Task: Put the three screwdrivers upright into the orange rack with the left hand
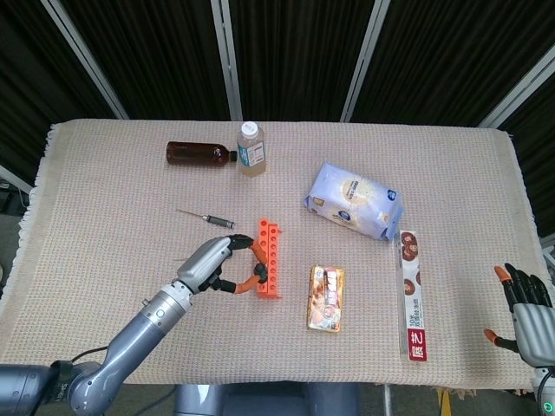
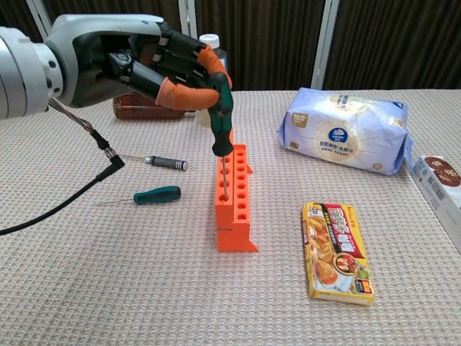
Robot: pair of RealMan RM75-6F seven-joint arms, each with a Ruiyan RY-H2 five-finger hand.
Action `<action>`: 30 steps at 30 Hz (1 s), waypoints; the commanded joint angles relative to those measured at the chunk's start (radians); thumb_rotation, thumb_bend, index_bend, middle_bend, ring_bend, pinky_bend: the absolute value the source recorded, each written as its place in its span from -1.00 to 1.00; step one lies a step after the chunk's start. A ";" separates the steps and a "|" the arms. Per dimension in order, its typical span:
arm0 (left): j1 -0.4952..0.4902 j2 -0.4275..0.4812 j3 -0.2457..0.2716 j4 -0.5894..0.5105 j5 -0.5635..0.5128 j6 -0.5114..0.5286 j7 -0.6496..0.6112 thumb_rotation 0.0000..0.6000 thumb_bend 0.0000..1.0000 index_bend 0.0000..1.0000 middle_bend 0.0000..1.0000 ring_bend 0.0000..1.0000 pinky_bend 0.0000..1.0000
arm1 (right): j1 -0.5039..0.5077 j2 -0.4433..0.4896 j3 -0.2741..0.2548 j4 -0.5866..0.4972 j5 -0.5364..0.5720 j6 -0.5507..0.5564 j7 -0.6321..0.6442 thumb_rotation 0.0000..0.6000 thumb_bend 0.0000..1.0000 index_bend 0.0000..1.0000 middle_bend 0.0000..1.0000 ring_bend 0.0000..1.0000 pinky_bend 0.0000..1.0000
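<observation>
A worktop [image 1: 104, 173] covered in beige woven cloth fills most of both views, with dark curtains behind it.

In the chest view, the robot's left arm enters from the upper left, and the left hand [image 2: 169, 72] grips a green-handled screwdriver [image 2: 221, 133] by its handle. The tool stands nearly upright, with its thin shaft going down into the hole at the near end of the orange rack [image 2: 234, 205], which stands at the centre of the frame.

At the right, a pale blue pack of wipes lies behind a yellow flat box [image 2: 337, 250], with a long red-and-white box [image 1: 412, 295] at the right edge.

At the upper left, a brown bottle [image 1: 198, 153] lies on its side next to an upright clear bottle [image 1: 251, 149].

Left of the rack, a second green-handled screwdriver [image 2: 155, 195] lies flat, and a slim black-handled screwdriver [image 2: 162, 162] lies flat just behind it; both are apart from the rack.

In the lower right corner of the head view, the right hand [image 1: 523, 310] is empty, its fingers spread, over the worktop's near right corner.
</observation>
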 commanded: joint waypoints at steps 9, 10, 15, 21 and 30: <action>-0.002 -0.069 0.035 0.074 0.004 -0.019 -0.009 1.00 0.04 0.47 -0.30 -0.61 -0.69 | 0.004 0.001 0.002 -0.003 0.006 -0.009 -0.008 1.00 -1.00 -1.00 -1.00 -1.00 -1.00; -0.001 -0.073 0.038 0.079 0.007 -0.019 -0.009 1.00 0.04 0.46 -0.31 -0.62 -0.70 | 0.005 0.001 0.002 -0.003 0.007 -0.010 -0.009 1.00 -1.00 -1.00 -1.00 -1.00 -1.00; 0.007 -0.099 0.053 0.102 0.030 -0.013 -0.006 1.00 0.04 0.45 -0.32 -0.63 -0.71 | 0.005 0.000 0.003 -0.005 0.009 -0.012 -0.011 1.00 -1.00 -1.00 -1.00 -1.00 -1.00; 0.008 -0.120 0.066 0.129 0.037 -0.017 0.007 1.00 0.04 0.44 -0.35 -0.66 -0.76 | 0.006 -0.001 0.004 -0.005 0.013 -0.015 -0.013 1.00 -1.00 -1.00 -1.00 -1.00 -1.00; 0.010 -0.148 0.076 0.155 0.036 -0.010 0.033 1.00 0.04 0.34 -0.41 -0.72 -0.81 | 0.006 0.001 0.005 -0.007 0.017 -0.016 -0.016 1.00 -1.00 -1.00 -1.00 -1.00 -1.00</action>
